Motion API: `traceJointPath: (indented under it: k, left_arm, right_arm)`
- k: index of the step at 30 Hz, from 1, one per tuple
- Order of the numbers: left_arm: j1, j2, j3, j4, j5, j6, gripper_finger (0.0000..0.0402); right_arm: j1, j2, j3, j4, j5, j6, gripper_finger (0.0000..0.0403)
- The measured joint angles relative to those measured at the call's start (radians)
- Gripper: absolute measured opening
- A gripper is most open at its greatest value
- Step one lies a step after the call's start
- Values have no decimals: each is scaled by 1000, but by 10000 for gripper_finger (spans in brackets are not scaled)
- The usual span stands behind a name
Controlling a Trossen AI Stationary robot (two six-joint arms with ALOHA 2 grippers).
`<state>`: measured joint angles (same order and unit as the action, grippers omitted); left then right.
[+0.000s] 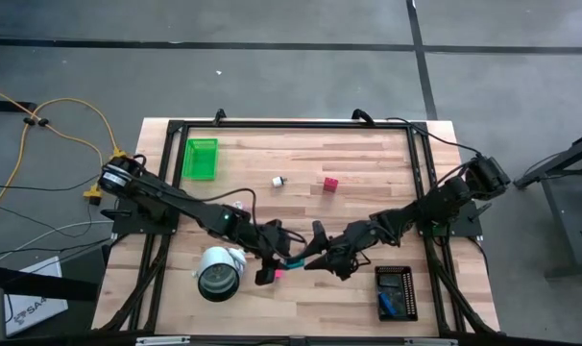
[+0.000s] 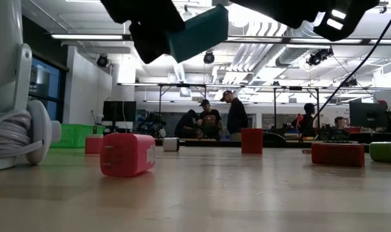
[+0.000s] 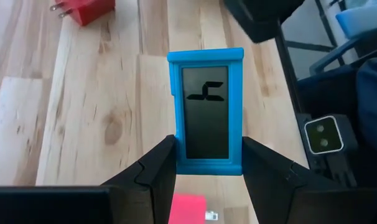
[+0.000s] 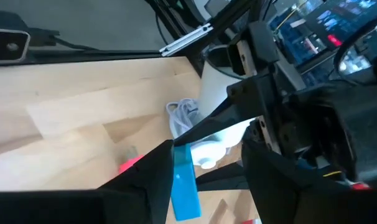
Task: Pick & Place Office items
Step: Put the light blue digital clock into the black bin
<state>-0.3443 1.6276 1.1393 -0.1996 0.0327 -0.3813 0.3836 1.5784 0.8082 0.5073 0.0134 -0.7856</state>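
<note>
- Holding a blue rectangular piece [image 3: 206,111] with a dark face, the left gripper [image 3: 207,163] hovers above the table [image 1: 368,163], its fingers pinching the piece's near end.
- Meeting it from the opposite side, the right gripper [image 4: 204,165] has its fingers part open around the same blue piece (only the left gripper grips it mid-air).
- Directly beneath the two grippers, a pink-red block [image 2: 126,154] lies on the wood.
- Just beside the left gripper, toward its arm's side, sits a large white cylindrical device with a coiled cord.
- Farther ahead of the left gripper rest a red cube [image 1: 329,185] and a small white bit [image 1: 278,181].
</note>
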Motion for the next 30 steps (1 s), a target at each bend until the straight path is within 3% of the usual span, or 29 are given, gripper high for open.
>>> traceJointPath:
  k: [30]
  left_arm:
    - [9, 0, 0, 78, 15, 26, 155]
  right_arm:
    - [1, 0, 0, -50, -35, 109, 168]
